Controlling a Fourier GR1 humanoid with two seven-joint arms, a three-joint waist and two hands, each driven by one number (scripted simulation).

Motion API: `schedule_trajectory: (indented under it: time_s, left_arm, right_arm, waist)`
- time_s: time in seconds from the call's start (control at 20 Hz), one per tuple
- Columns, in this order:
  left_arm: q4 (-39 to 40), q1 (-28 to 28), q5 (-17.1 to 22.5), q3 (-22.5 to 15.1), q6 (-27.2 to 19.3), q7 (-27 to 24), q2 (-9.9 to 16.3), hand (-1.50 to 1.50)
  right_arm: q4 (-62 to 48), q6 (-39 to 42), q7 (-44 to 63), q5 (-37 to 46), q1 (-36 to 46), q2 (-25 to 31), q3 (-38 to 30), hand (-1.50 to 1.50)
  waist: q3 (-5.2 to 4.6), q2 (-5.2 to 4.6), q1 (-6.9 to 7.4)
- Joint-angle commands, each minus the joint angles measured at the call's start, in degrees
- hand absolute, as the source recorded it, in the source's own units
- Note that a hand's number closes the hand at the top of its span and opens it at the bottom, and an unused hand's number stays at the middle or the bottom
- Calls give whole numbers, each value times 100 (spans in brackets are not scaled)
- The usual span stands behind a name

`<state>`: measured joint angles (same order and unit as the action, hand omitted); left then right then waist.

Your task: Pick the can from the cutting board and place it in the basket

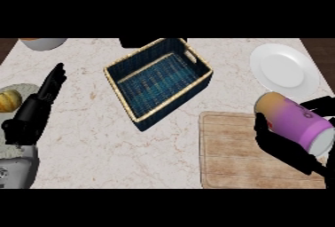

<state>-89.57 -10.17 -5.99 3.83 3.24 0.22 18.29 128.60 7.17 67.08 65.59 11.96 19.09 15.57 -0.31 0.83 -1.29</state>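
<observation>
Right hand (pixel 282 144) grips the can (pixel 296 122) above cutting board (pixel 245 153) on marble counter (pixel 98 146).

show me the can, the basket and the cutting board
can (pixel 296 120), head view, on its purple side
basket (pixel 127 101), head view, on its pale left rim
cutting board (pixel 230 153), head view, on its bare wood

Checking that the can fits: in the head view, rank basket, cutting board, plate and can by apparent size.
Cutting board and basket: look alike, unranked.
Plate.
Can, smallest, though lifted nearer the camera in the right hand.
</observation>
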Motion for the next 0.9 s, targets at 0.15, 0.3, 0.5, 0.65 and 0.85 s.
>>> schedule_trajectory:
  time_s: [0.15,0.3,0.5,0.65,0.85]
  left_arm:
    - [-61,-53,-131,-194,-39,-57,-163,0]
    - [131,-213,22,-87,199,-98,-1,0]
    - [148,-298,-108,-155,68,29,-91,0]
    - [152,-337,-105,-177,41,-73,-160,0]
    - [170,-295,-85,-236,128,-94,-179,0]
  right_arm:
    - [104,1043,1160,973,2367,-906,100,150]
    - [-518,1340,1066,910,3497,-1437,-7,150]
    - [-1331,1574,1001,558,4667,-1881,-601,150]
    - [-2312,1276,1120,419,5170,-1895,-804,150]
    - [-3390,1225,1128,152,6141,-1903,-1331,150]
  waist:
    - [4,-53,219]
    - [-9,-47,266]
    - [-2,-33,257]
    - [-2,-69,372]
    - [-1,-79,440]
